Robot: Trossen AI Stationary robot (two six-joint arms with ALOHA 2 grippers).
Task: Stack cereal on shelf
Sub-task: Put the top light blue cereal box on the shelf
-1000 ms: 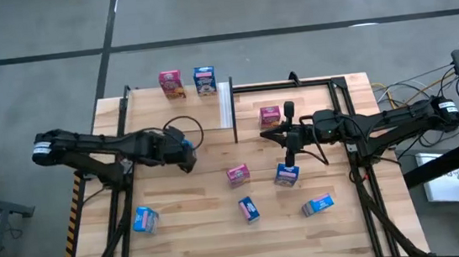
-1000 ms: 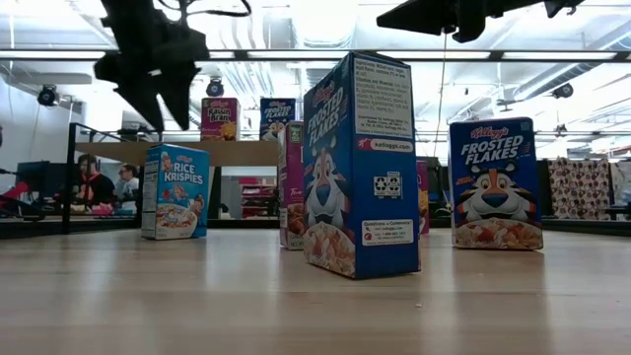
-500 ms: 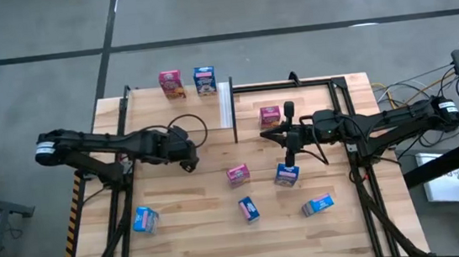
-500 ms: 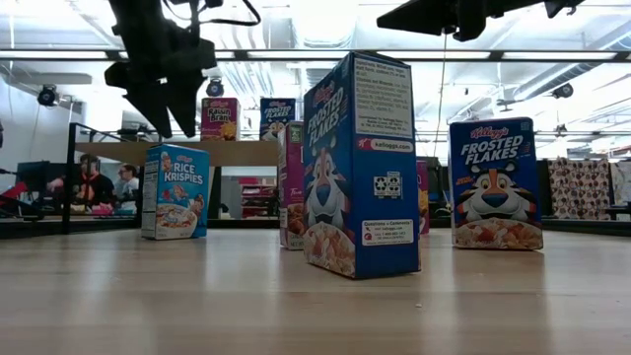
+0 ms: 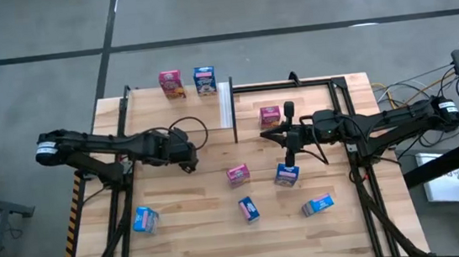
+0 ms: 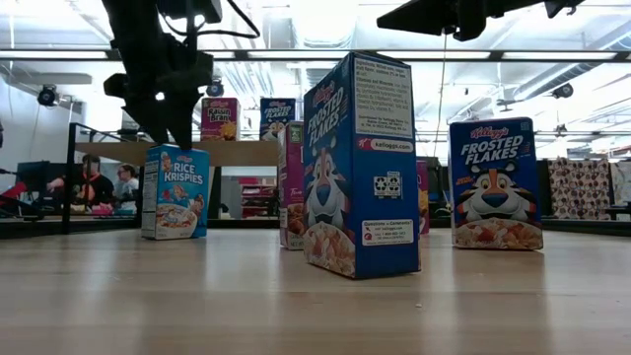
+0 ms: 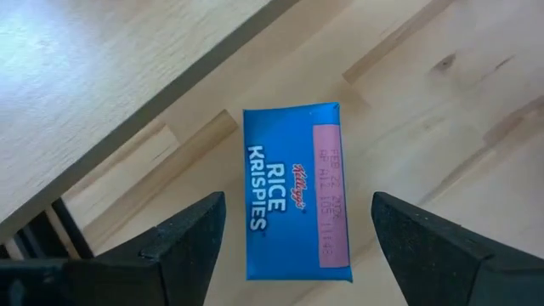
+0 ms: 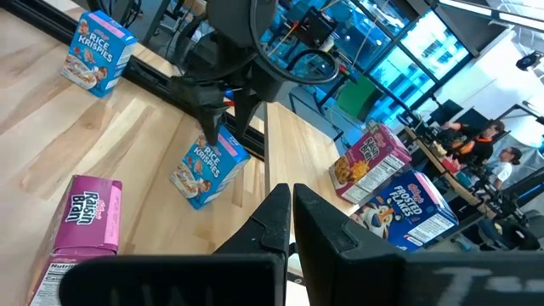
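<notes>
A blue Rice Krispies cereal box [image 7: 297, 192] stands upright on the table just in front of the pale shelf [image 5: 169, 113]. My left gripper [image 6: 166, 126] hangs open a little above the box's top, pointing steeply down, one finger out to each side; in the high view my left gripper [image 5: 188, 158] hides the box. My right gripper [image 8: 290, 212] is shut on nothing, held level above the table's middle [image 5: 276, 132]. A pink box [image 5: 171, 83] and a blue box [image 5: 204, 80] stand on the shelf's far edge.
Loose boxes on the table: a pink one [image 5: 236, 174], blue ones [image 5: 286, 174] [image 5: 248, 208] [image 5: 145, 219], a blue one lying down [image 5: 317, 205], and a pink one [image 5: 270, 116] at the far side. A white strip [image 5: 225, 103] lines the shelf's right edge. People sit beyond the table.
My left gripper has come down toward the Rice Krispies box and drifted slightly toward the table's right, still open. The box has not moved.
</notes>
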